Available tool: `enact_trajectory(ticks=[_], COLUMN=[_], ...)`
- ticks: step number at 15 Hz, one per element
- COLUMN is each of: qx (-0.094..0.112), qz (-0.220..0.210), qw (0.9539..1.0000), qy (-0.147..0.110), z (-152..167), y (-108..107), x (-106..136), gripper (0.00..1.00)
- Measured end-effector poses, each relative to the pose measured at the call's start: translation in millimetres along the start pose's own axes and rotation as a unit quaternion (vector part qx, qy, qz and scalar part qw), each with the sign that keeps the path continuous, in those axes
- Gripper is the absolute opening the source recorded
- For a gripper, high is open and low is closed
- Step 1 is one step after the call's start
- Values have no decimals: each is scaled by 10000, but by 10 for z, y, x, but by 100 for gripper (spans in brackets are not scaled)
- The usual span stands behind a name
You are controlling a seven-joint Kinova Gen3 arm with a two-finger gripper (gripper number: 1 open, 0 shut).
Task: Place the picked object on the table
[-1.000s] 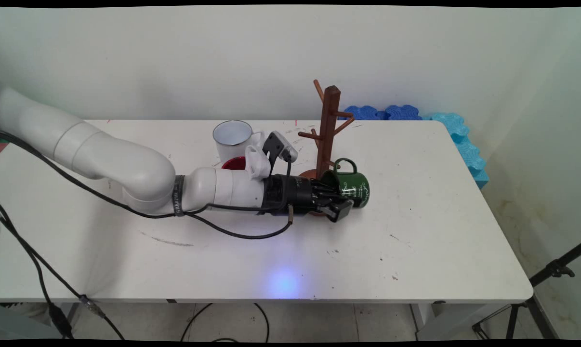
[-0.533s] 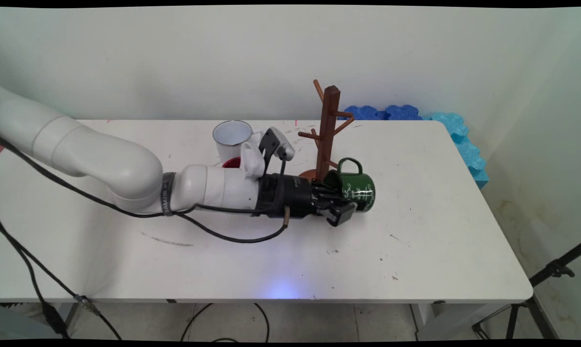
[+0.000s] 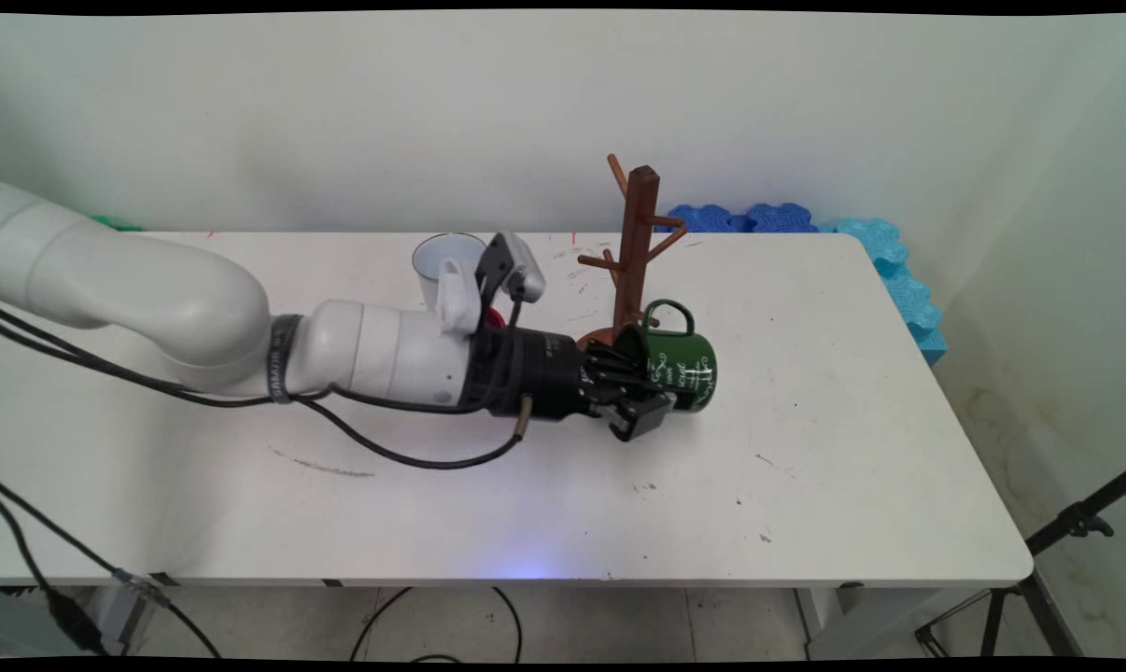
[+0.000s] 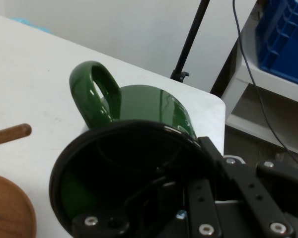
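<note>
One green mug (image 3: 677, 366) is pinched by the gripper (image 3: 640, 394), which comes in level from the left, low over the white table (image 3: 852, 448). The mug lies on its side with its mouth turned left toward the hand and its handle up. One finger reaches inside the mouth and the other presses on the outer wall at the near side, so the jaws are clamped on the rim. In the hand view the mug (image 4: 139, 148) fills the middle, its dark mouth ringed by a black rim, the handle arching above, and the gripper (image 4: 188, 208) linkage rises over the lower right of the rim. Whether the mug touches the table or hangs just above it cannot be told.

Just beyond the mug, on its far left, stands a brown wooden mug tree (image 3: 635, 252) with bare pegs on a round base; the mug's mouth sits right beside that base. The base (image 4: 10, 208) and one peg (image 4: 10, 134) show at the left of the hand view.

Farther left, behind the wrist, a white cup (image 3: 437, 261) stands upright near the far edge, partly hidden by the hand's camera mount. A bit of something red (image 3: 496, 318) shows just beside it, mostly hidden.

Blue foam blocks (image 3: 806, 224) lie along the far right edge of the table.
</note>
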Motion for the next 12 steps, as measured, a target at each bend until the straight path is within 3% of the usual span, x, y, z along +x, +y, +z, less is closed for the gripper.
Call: enact_trajectory(ticks=[8, 12], qx=[-87, -34], qz=[206, 301], qw=[9996, 9989], qy=[-189, -350], z=[-307, -505], y=[29, -27], x=[219, 358], gripper=[0, 0])
